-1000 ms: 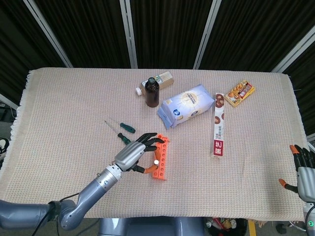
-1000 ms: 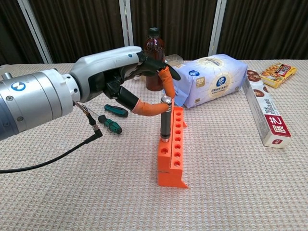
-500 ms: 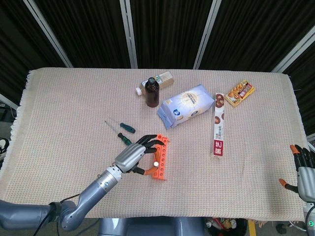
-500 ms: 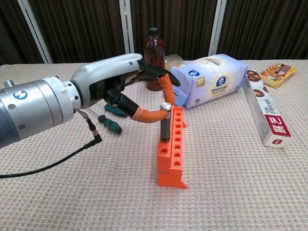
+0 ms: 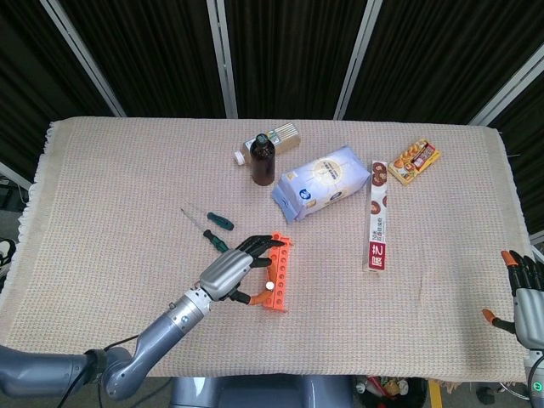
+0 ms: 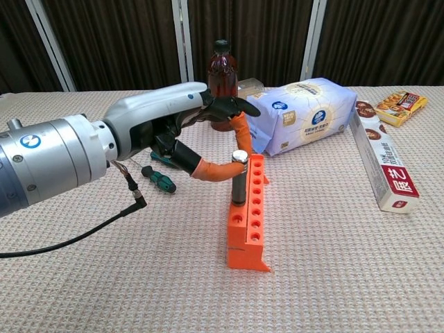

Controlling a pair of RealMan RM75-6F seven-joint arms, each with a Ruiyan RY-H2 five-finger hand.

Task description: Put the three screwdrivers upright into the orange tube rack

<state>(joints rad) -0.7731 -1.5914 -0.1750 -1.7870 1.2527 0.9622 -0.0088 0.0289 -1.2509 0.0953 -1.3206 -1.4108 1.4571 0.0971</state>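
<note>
Easing down over the rack, the left hand [image 6: 201, 132] is still pinching the black-handled screwdriver [image 6: 238, 179], now standing upright in the orange tube rack [image 6: 248, 225]. Two green-handled screwdrivers [image 6: 161, 171] are lying beside it; the right hand [image 5: 525, 293] is idling, fingers spread.

My left hand [image 6: 187, 132] sits centre-left in chest view, arm coming in from lower left; fingers arched fwd, thumb tip against the top of the upright screwdriver [image 6: 238, 177]. My right hand [image 5: 525, 293] is at the far lower-right edge of head view, fingers apart, holding nothing.
</note>
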